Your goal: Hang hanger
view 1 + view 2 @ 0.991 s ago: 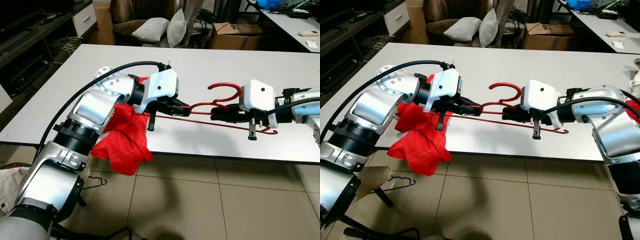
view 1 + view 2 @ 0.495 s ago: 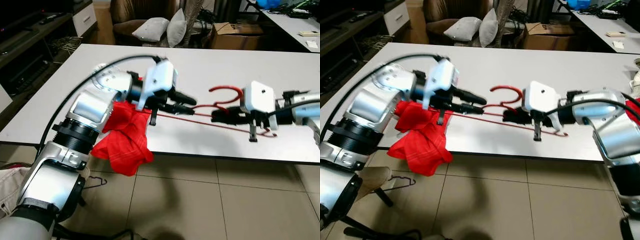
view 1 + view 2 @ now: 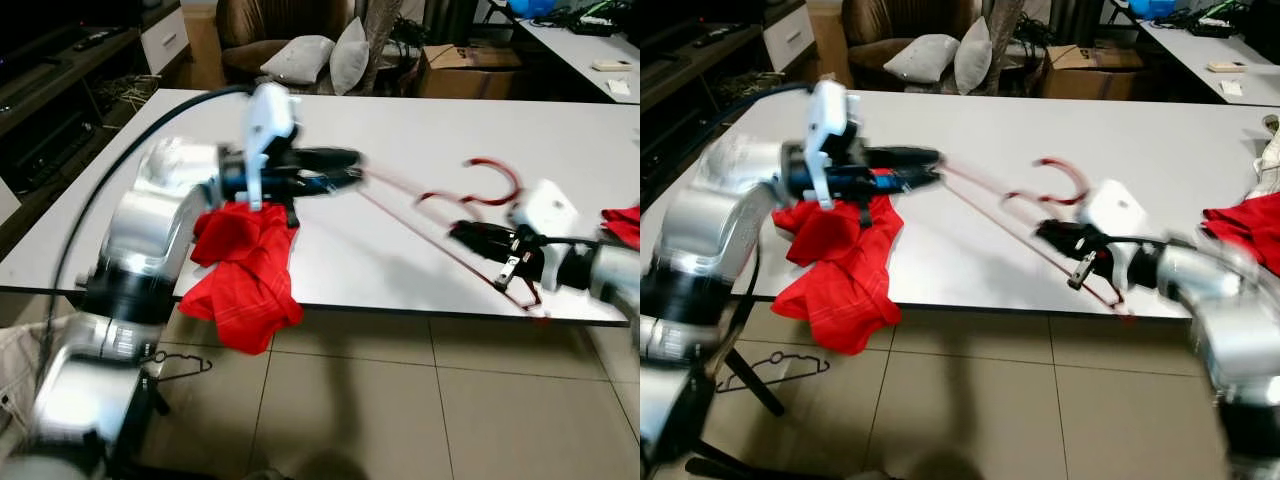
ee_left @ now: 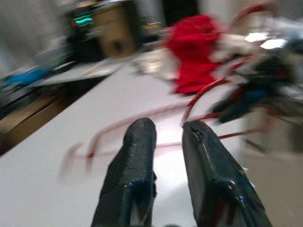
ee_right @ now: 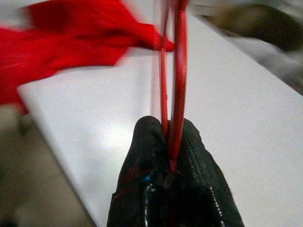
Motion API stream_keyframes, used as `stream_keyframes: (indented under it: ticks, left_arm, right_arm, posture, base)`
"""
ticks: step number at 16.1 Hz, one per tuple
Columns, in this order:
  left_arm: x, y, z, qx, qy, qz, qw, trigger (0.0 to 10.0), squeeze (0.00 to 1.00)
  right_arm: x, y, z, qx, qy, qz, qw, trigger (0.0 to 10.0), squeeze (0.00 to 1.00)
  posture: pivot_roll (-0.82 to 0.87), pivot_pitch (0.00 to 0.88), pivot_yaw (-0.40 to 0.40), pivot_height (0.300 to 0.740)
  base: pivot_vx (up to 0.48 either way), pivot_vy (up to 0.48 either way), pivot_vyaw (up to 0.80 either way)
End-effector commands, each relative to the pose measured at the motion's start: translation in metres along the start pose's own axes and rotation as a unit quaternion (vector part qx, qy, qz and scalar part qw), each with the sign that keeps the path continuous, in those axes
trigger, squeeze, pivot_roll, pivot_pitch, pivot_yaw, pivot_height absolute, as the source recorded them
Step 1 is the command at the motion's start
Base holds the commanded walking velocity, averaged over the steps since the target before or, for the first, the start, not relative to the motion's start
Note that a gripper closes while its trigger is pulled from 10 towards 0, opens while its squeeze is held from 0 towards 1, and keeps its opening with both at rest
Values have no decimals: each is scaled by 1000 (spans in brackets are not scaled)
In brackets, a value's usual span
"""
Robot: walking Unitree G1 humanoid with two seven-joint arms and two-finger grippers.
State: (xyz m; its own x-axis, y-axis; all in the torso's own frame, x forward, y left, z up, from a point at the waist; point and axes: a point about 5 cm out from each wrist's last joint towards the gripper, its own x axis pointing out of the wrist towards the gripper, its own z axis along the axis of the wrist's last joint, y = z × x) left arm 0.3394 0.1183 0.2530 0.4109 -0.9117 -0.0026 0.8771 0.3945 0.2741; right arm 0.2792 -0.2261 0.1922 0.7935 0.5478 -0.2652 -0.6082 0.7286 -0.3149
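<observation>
A red wire hanger (image 5: 179, 71) hovers slanted over the white table (image 3: 400, 110), its hook (image 3: 492, 163) pointing up and away. My right gripper (image 3: 462, 233) is shut on the hanger's wires near the hook's neck, with both strands pinched between its fingers (image 5: 199, 156). My left gripper (image 3: 352, 167) is higher and to the left, just off the hanger's far tip. Its fingers (image 4: 137, 156) stand slightly open with nothing between them, and the hanger passes beyond them. A red garment (image 3: 245, 270) droops over the table's front edge under my left arm.
A second red cloth (image 3: 1250, 225) lies on the table's right end. A thin wire hanger (image 3: 770, 365) lies on the tiled floor at the left. A sofa with grey cushions (image 3: 300, 55) and a cardboard box (image 3: 460, 60) stand behind the table.
My left gripper has let go of the hanger's end and risen up and left. My right gripper has swung the hanger rightward and tilted it. The camera has also shifted.
</observation>
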Motion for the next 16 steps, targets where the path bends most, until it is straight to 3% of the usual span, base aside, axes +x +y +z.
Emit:
stream_keyframes:
  ticks: [1,2,3,4,6,7,9,10,12,13,16]
  left_arm:
    - [-4,1,-10,-23,10,70,997,10000,0]
    - [-9,-4,-26,-39,12,126,991,10000,0]
    - [-14,-10,-38,-42,12,176,983,10000,0]
    - [-17,-12,-43,-47,15,200,979,10000,0]
    - [-30,-37,-72,-65,66,276,957,10000,0]
    - [-31,-43,-75,-61,73,285,954,10000,0]
    - [-24,-59,-76,-69,61,309,946,10000,0]
    - [-20,-61,-78,-72,62,318,943,10000,0]
    - [-15,-61,-79,-83,61,333,937,10000,0]
    - [-14,-62,-79,-87,61,341,934,10000,0]
    - [-12,-65,-81,-87,66,342,933,10000,0]
  right_arm:
    - [-7,-2,0,10,-1,-65,998,0,0]
    - [-9,7,-6,41,-4,-109,993,4667,0]
    - [-11,14,-12,77,5,-145,986,10000,0]
    - [-13,17,-14,93,13,-160,983,10000,0]
    - [-23,31,-20,107,17,-266,958,10000,0]
    - [-25,32,-20,96,18,-295,950,10000,0]
    - [-26,37,-11,17,9,-352,936,10000,0]
    - [-23,39,-8,11,-9,-377,926,10000,0]
    - [-17,45,-10,80,-25,-368,926,10000,0]
    - [-13,53,-11,138,-34,-342,929,10000,0]
    - [-7,62,-12,142,-31,-306,941,10000,0]
  posture:
    - [-81,0,41,740]
    - [-86,0,39,740]
    - [-88,0,36,740]
    - [-88,0,36,740]
    - [-97,0,38,740]
    - [-101,0,38,740]
    - [-110,0,27,740]
    - [-110,0,25,740]
    - [-110,0,26,740]
    - [-105,0,24,740]
    - [-107,0,24,740]
  base:
    - [0,0,0]
    - [0,0,0]
    - [0,0,0]
    - [0,0,0]
    - [0,0,0]
    - [0,-356,0]
    - [0,-431,0]
    - [0,-431,0]
    - [0,-426,0]
    - [0,-405,0]
    - [0,-380,0]
